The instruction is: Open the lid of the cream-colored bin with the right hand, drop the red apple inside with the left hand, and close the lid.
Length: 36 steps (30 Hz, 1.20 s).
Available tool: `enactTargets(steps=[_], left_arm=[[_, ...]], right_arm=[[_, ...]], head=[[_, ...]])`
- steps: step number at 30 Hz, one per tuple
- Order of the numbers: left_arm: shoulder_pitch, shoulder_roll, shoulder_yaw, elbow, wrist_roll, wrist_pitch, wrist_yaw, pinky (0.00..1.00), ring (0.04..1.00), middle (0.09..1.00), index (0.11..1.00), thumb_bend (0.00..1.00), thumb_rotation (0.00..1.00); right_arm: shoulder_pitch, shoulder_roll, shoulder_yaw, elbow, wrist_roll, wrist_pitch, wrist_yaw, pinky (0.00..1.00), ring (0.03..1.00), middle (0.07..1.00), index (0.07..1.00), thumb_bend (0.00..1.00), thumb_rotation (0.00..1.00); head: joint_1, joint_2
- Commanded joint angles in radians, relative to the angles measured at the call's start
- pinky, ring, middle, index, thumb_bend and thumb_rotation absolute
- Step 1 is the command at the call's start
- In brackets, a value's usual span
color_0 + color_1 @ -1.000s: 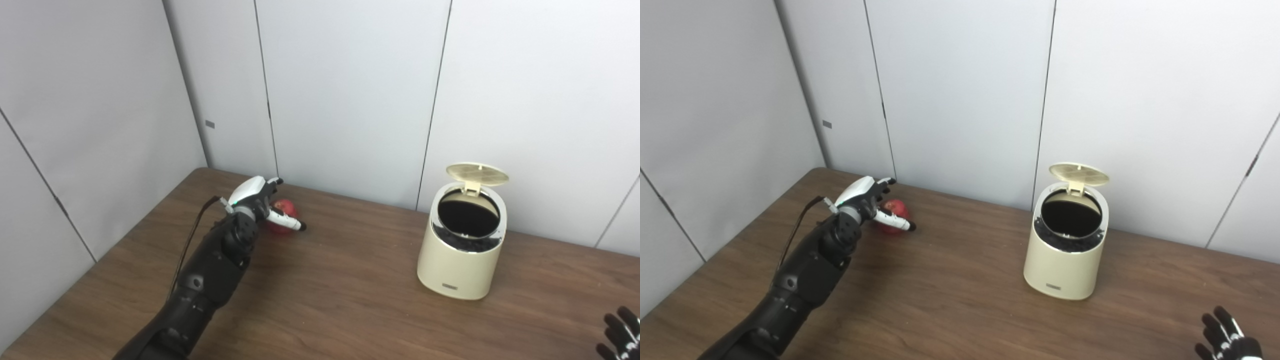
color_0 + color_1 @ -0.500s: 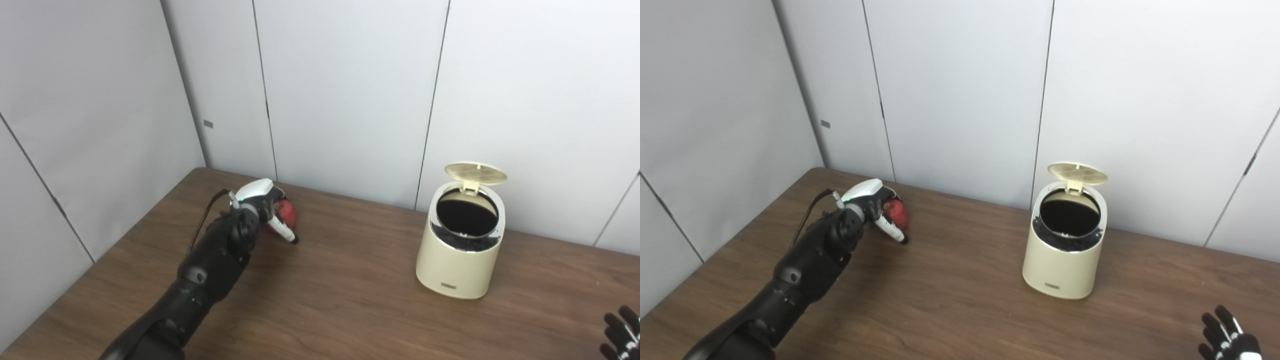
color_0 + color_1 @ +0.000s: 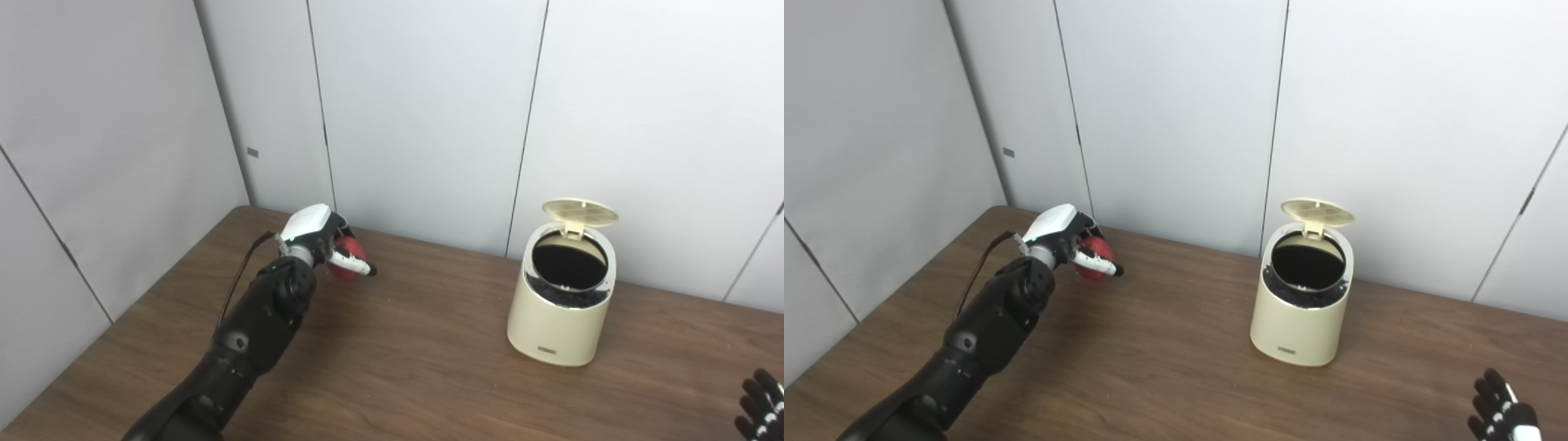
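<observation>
1. The left robot hand [image 3: 321, 245] is clenched around the red apple [image 3: 348, 260], down at the worktop [image 3: 392, 367].
2. The right robot hand [image 3: 1500, 416] waits with fingers spread, holding nothing.
3. The bin [image 3: 563, 300] stands well right of the apple, lid [image 3: 580, 211] up; its label is unreadable.
4. The apple has hardly moved since half a second ago.

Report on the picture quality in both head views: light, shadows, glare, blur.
Left eye view: soft, even light; only a faint shadow under the bin; the bin's opening reads as plain black; the left hand and apple are slightly soft. Right eye view: same light, no strong glare on the table; the right hand is cut by the frame's corner.
</observation>
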Motion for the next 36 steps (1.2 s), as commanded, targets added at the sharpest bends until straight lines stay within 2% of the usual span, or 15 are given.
enactTargets(steps=[1,7,10,15,20,22,25,26,29,36], left_arm=[[-0.036,0.015,0.016,-0.031,-0.005,-0.028,0.055,0.49,0.482,0.529,0.438,0.5,0.0],[0.005,-0.002,0.035,-0.18,0.002,-0.004,0.084,0.5,0.481,0.53,0.45,0.5,0.0],[0.041,-0.04,0.059,-0.291,0.002,0.002,0.116,0.42,0.418,0.5,0.477,0.5,0.0],[0.101,-0.117,0.081,-0.467,-0.003,-0.035,0.166,0.31,0.367,0.451,0.514,0.5,0.0],[0.148,-0.177,0.069,-0.585,-0.005,-0.084,0.182,0.35,0.389,0.511,0.483,0.5,0.0],[0.161,-0.203,0.053,-0.61,0.01,-0.101,0.187,0.36,0.399,0.517,0.48,0.5,0.0],[0.172,-0.266,0.002,-0.637,0.06,-0.117,0.202,0.3,0.38,0.472,0.505,0.5,0.0],[0.173,-0.286,-0.015,-0.642,0.076,-0.116,0.205,0.29,0.373,0.486,0.498,0.5,0.0],[0.167,-0.329,-0.067,-0.633,0.11,-0.177,0.234,0.28,0.403,0.561,0.484,0.47,0.0],[0.154,-0.4,-0.099,-0.601,0.138,-0.267,0.277,0.31,0.447,0.583,0.476,0.47,0.0]], right_arm=[[-0.02,0.0,0.002,-0.033,-0.012,-0.008,-0.011,1.0,1.0,0.981,0.978,0.57,1.0],[-0.023,0.016,0.007,-0.022,-0.02,-0.015,-0.014,1.0,1.0,1.0,0.998,0.48,1.0],[-0.023,0.015,0.009,-0.004,-0.026,-0.03,-0.013,1.0,1.0,1.0,1.0,0.44,1.0],[-0.025,0.018,0.008,0.039,-0.03,-0.08,-0.005,1.0,1.0,1.0,1.0,0.41,1.0],[-0.027,0.026,0.007,0.085,-0.031,-0.13,-0.007,1.0,1.0,0.992,0.997,0.43,1.0],[-0.03,0.029,0.008,0.106,-0.031,-0.157,-0.006,1.0,1.0,0.986,0.992,0.46,1.0],[-0.033,0.042,0.005,0.123,-0.031,-0.178,-0.017,1.0,1.0,0.973,0.978,0.51,1.0],[-0.034,0.047,0.004,0.129,-0.029,-0.186,-0.018,1.0,1.0,0.971,0.977,0.52,1.0],[-0.037,0.063,0.006,0.14,-0.032,-0.202,-0.026,1.0,1.0,0.967,0.972,0.55,1.0],[-0.042,0.078,0.011,0.151,-0.048,-0.225,-0.034,1.0,0.992,0.959,0.969,0.58,1.0]], head=[[-0.014,0.003],[-0.07,0.002],[-0.106,0.001],[-0.169,0.0],[-0.209,-0.004],[-0.221,-0.003],[-0.232,-0.006],[-0.24,-0.008],[-0.273,-0.011],[-0.344,-0.022]])
